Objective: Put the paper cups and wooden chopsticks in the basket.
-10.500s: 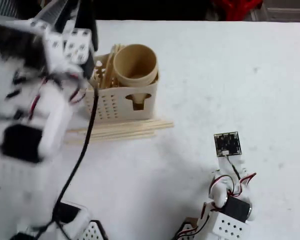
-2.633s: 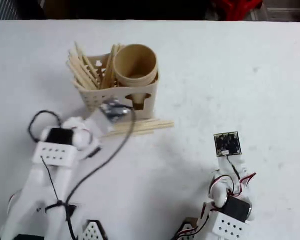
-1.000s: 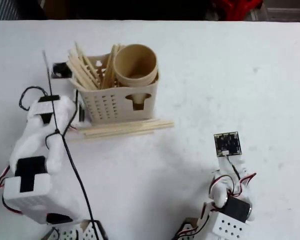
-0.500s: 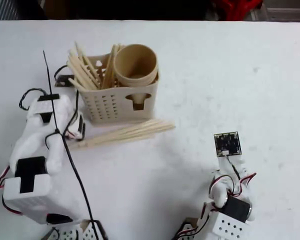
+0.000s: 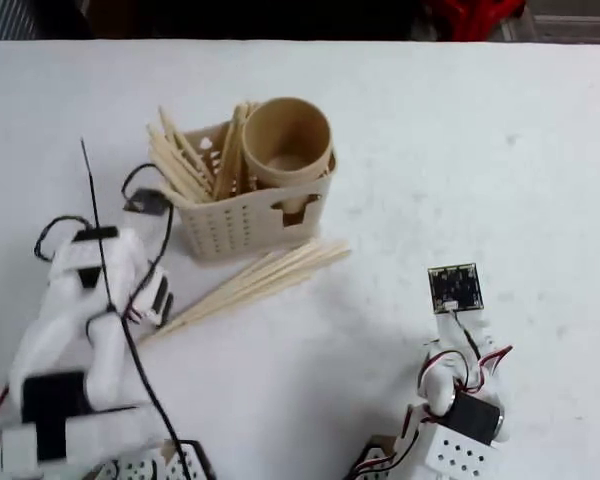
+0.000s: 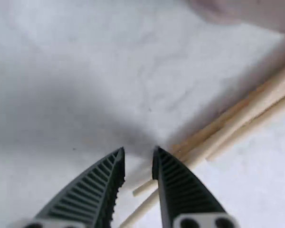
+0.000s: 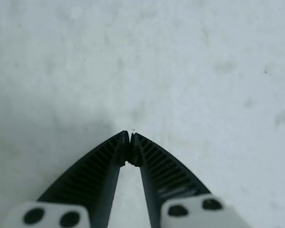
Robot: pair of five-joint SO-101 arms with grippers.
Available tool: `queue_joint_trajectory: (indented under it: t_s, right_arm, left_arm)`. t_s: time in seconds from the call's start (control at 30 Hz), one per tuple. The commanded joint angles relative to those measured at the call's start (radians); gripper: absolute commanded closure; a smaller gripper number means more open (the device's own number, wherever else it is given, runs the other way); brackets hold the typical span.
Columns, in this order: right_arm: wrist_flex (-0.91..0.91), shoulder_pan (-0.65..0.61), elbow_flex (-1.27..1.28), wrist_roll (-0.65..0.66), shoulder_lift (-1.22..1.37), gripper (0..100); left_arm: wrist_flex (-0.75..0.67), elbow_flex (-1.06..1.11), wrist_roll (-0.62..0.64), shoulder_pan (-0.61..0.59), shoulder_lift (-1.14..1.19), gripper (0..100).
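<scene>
A cream slotted basket [image 5: 242, 215] stands left of the table's middle, holding a tan paper cup [image 5: 287, 140] and a fan of wooden chopsticks [image 5: 185, 160]. A loose bundle of chopsticks [image 5: 255, 282] lies slanted on the table in front of the basket. My left gripper [image 6: 138, 152] hovers low over the near end of that bundle [image 6: 237, 121], slightly open, with nothing gripped; chopstick ends run under one finger. The left arm [image 5: 90, 320] sits left of the bundle. My right gripper [image 7: 130, 135] is shut over bare table near the front right.
The right arm [image 5: 458, 400] rests at the front right with its small camera board [image 5: 453, 288] facing up. A black cable [image 5: 130, 350] trails along the left arm. White tabletop [image 5: 460, 150] stretches right of the basket.
The basket has slid a little right and toward me and turned. The loose chopsticks have swung to a steeper slant. The left arm has drawn back toward the front edge. The right arm is still.
</scene>
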Motion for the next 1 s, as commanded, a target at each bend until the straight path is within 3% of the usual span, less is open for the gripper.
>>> queue_joint_trajectory:
  t_s: [0.0, 0.33, 0.63, 0.8, 0.97]
  right_arm:
    - [-0.015, -0.007, 0.006, -0.011, -0.008, 98.1]
    - [-0.015, -0.007, 0.006, -0.011, -0.008, 98.1]
    - [-0.015, -0.007, 0.006, -0.011, -0.008, 98.1]
    - [-0.015, -0.007, 0.006, -0.011, -0.008, 98.1]
    - [-0.015, -0.007, 0.006, -0.011, -0.008, 98.1]
  left_arm:
    - [0.009, 0.046, -0.020, 0.005, -0.254, 88]
    - [0.120, -0.074, 0.028, -0.030, -0.526, 88]
    - [0.307, -0.528, 0.100, -0.022, -0.645, 88]
    - [0.387, -0.629, 0.100, -0.019, -0.628, 88]
    - [0.582, -0.608, 0.000, 0.191, -0.630, 88]
